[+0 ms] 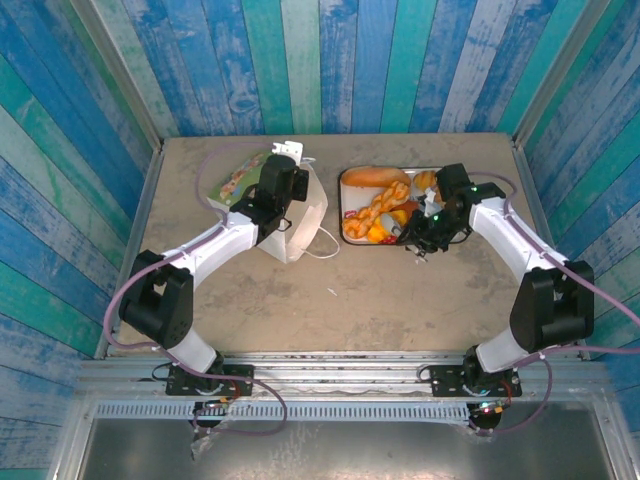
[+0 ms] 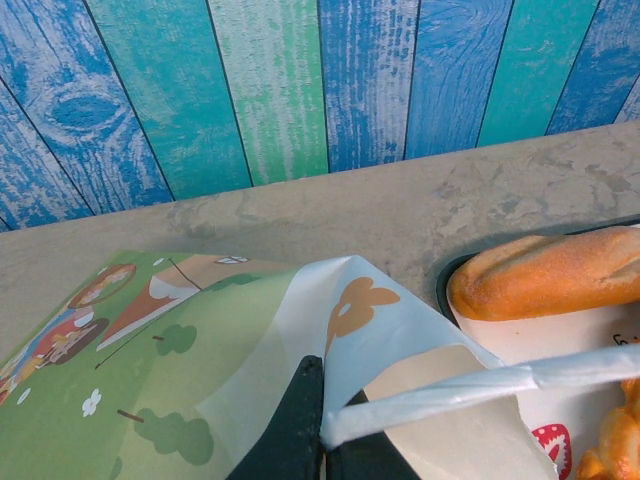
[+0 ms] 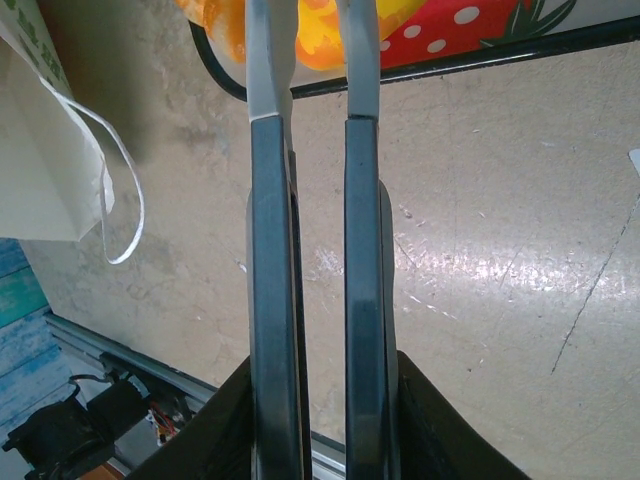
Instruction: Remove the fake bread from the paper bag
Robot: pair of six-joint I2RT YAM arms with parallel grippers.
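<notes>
- Currently, the left arm is stretched forward across the table, and the left gripper [image 2: 322,440] is pinched shut on the paper bag [image 2: 390,320] at its handle.
- The right arm is bent inward, and the tongs [image 3: 272,250] are clamped in the right gripper [image 3: 320,375].
- The bread [image 1: 385,205] is laid in the tray [image 1: 345,190], just beside the paper bag.

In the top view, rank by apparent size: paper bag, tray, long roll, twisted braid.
1. paper bag
2. tray
3. long roll and twisted braid: they look alike, so not ranked against each other.
</notes>
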